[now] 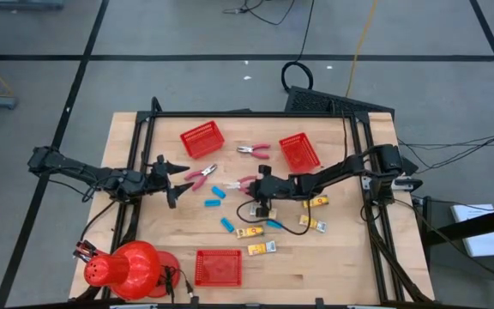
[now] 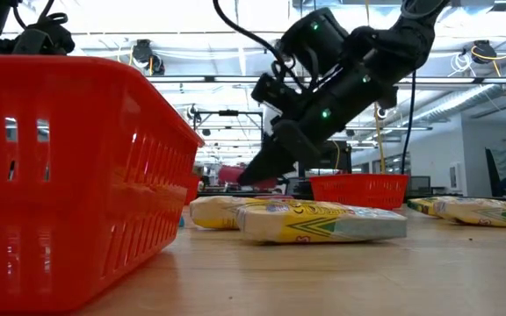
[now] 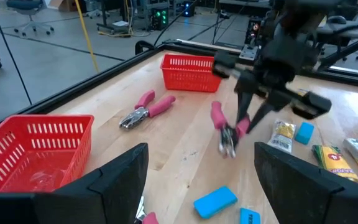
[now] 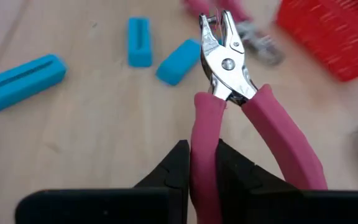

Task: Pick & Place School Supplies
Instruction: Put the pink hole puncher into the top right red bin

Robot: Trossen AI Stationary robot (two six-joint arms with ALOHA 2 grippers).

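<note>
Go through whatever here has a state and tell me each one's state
right gripper: shut on one handle of the pink pliers, lifted
left gripper: open, empty
second pliers: lying on table
basket by left gripper: empty

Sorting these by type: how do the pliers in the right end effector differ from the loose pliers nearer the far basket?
The held pliers hang tilted, nose down, one handle pinched by the shut right end effector; the loose pliers lie flat on the table, untouched. The held pair is mid-table, the loose pair closer to the far basket. Both have pink handles and metal jaws.
</note>
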